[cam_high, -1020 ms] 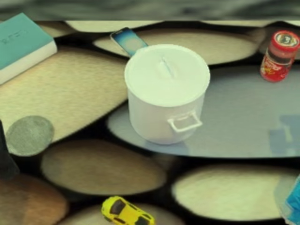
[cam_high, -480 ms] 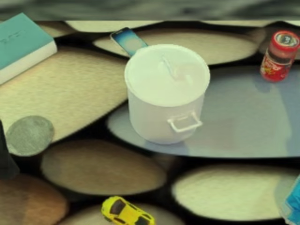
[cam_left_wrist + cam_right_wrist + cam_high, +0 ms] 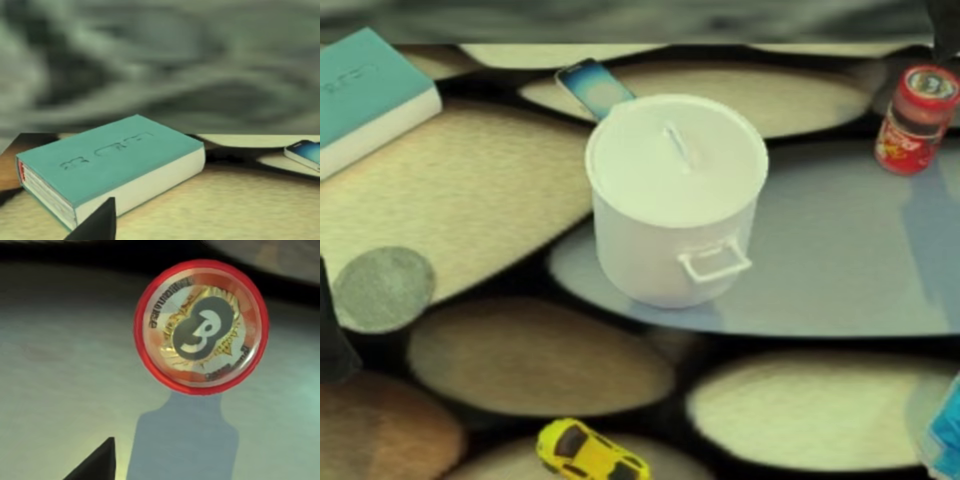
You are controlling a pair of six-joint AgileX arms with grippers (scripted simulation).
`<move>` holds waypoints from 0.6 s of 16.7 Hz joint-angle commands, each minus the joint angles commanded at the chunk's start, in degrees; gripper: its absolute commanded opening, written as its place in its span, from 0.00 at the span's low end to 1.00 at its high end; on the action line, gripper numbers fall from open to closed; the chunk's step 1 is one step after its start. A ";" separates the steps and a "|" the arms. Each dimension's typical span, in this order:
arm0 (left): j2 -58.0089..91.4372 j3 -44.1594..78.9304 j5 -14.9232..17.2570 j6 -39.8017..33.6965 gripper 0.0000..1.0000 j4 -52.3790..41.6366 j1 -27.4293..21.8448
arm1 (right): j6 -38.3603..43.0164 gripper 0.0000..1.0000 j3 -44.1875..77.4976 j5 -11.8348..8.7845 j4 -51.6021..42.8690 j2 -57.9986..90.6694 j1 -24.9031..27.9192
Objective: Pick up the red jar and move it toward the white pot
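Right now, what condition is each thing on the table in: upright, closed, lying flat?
Small red-lidded jar: upright, lid on, not held.
Large white lidded pot: upright, lid on.
Teal hardcover book: closed, lying flat.
Smartphone: flat, partly behind the pot.
Yellow toy car: on its wheels.

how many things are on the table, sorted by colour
White: 1, the white pot
Red: 1, the red jar
Teal: 1, the book
Yellow: 1, the toy car
Grey: 1, the round disc
Blue: 2, the phone and a blue object cut off at the right edge
Total: 7
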 joint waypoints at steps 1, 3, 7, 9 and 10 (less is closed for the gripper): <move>0.00 0.00 0.00 0.00 1.00 0.00 0.00 | -0.46 1.00 4.74 -0.21 -1.74 4.13 0.20; 0.00 0.00 0.00 0.00 1.00 0.00 0.00 | -1.27 1.00 13.01 -0.61 -4.72 11.31 0.60; 0.00 0.00 0.00 0.00 1.00 0.00 0.00 | -2.37 1.00 23.65 -1.18 -8.45 20.54 1.20; 0.00 0.00 0.00 0.00 1.00 0.00 0.00 | -2.58 1.00 25.60 -1.29 -9.12 22.24 1.32; 0.00 0.00 0.00 0.00 1.00 0.00 0.00 | -2.58 1.00 25.60 -1.29 -9.12 22.24 1.32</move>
